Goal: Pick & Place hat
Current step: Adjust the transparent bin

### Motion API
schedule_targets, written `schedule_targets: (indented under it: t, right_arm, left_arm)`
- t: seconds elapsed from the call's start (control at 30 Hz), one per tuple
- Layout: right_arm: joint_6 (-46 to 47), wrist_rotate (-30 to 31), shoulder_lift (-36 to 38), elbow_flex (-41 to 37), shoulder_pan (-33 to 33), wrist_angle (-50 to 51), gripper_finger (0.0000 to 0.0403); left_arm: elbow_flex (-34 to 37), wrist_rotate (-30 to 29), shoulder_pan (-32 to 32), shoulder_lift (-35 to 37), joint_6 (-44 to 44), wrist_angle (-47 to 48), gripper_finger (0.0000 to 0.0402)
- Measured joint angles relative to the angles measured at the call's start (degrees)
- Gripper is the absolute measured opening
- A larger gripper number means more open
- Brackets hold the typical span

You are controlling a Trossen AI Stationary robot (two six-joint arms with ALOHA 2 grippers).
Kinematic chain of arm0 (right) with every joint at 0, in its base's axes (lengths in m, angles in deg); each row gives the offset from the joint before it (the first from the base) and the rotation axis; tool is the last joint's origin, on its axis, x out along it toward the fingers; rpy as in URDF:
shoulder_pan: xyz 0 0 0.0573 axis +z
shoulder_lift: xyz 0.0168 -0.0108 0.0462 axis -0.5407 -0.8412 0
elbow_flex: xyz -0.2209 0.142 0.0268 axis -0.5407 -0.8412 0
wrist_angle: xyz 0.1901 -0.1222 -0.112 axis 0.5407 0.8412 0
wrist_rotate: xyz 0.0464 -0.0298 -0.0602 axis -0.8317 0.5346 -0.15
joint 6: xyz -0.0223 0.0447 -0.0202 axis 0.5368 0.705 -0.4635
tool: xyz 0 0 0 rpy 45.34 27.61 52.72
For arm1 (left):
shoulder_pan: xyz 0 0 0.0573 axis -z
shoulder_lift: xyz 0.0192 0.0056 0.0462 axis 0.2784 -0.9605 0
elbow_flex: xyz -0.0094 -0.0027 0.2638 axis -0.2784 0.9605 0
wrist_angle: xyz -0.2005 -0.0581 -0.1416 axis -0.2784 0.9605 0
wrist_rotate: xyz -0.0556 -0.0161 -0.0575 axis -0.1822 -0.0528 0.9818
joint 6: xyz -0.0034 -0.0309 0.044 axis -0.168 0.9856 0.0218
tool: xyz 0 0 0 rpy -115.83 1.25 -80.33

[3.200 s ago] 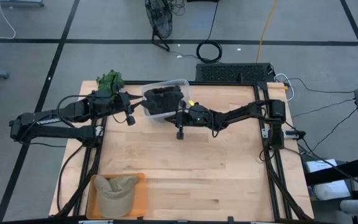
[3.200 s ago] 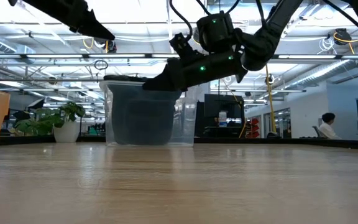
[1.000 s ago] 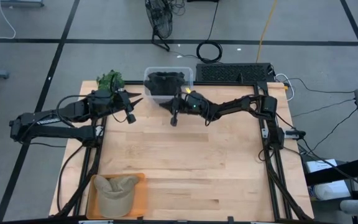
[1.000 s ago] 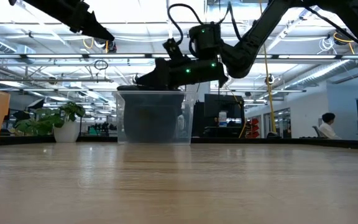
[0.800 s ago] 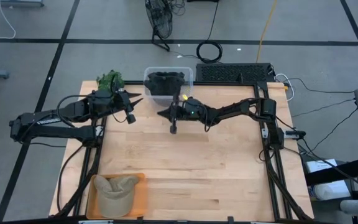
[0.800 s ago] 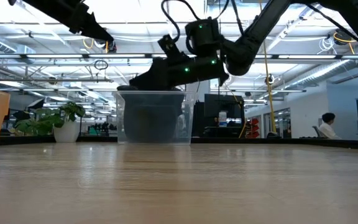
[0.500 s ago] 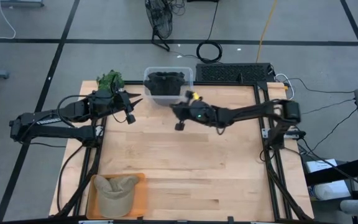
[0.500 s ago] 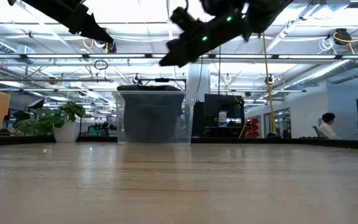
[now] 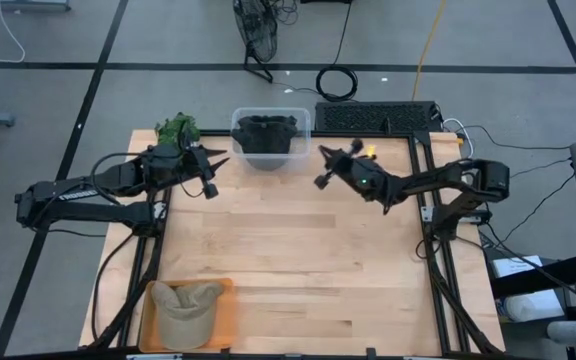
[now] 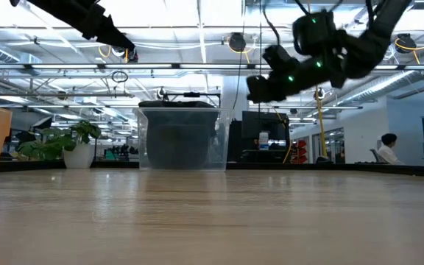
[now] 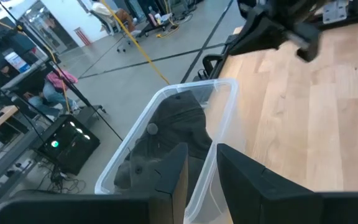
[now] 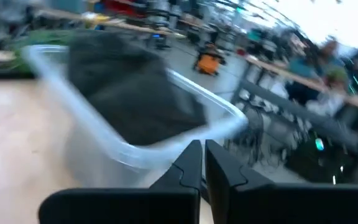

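Note:
A dark hat [image 9: 266, 132] lies inside a clear plastic bin [image 9: 303, 140] that stands on the table at the middle of its far edge. A tan hat [image 9: 186, 310] lies on an orange tray [image 9: 223, 315] at the near left corner. My left gripper [image 9: 220, 160] hovers open just left of the bin, and its wrist view looks down on the bin [image 11: 222, 118] and the dark hat [image 11: 166, 137]. My right gripper [image 9: 325, 153] is shut and empty in the air right of the bin, level with the bin's top [image 10: 252, 92], pointing at the bin [image 12: 104, 143].
A green plant [image 9: 178, 128] stands at the far left corner behind my left arm. A black keyboard [image 9: 378, 118] lies just past the far edge on the right. Bare wood [image 9: 308, 260] fills the middle and near right of the table.
My right gripper, still shut, has swung from the bin's near right corner toward the table's right edge and turned about, so it now points back at the bin. The bin, with the dark hat in it, has shifted toward the far edge and straightened; the tan hat has stayed in place.

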Motion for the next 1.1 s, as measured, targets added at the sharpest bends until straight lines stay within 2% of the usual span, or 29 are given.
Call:
schedule_targets:
  t: [0.13, 0.3, 0.9, 1.1]
  right_arm:
    - [9.89, -1.33, -0.21, -4.28, -4.87, -3.92, 0.0000]
    - [17.66, -12.41, -2.07, -5.08, -8.05, -4.13, 0.0000]
    - [20.29, -19.93, -11.89, 2.61, -6.30, -4.05, 0.0000]
    - [20.31, -20.11, -14.64, 4.86, -5.96, -4.35, 0.0000]
  left_arm:
    - [0.00, -0.02, 0.00, 0.01, -0.01, -1.31, 0.0097]
    - [0.00, -0.02, 0.00, 0.01, 0.04, -1.32, 0.0097]
    - [0.00, 0.02, 0.00, -0.01, -0.01, -2.47, 0.0097]
    - [0.00, 0.02, 0.00, 0.00, 0.02, -2.47, 0.0097]
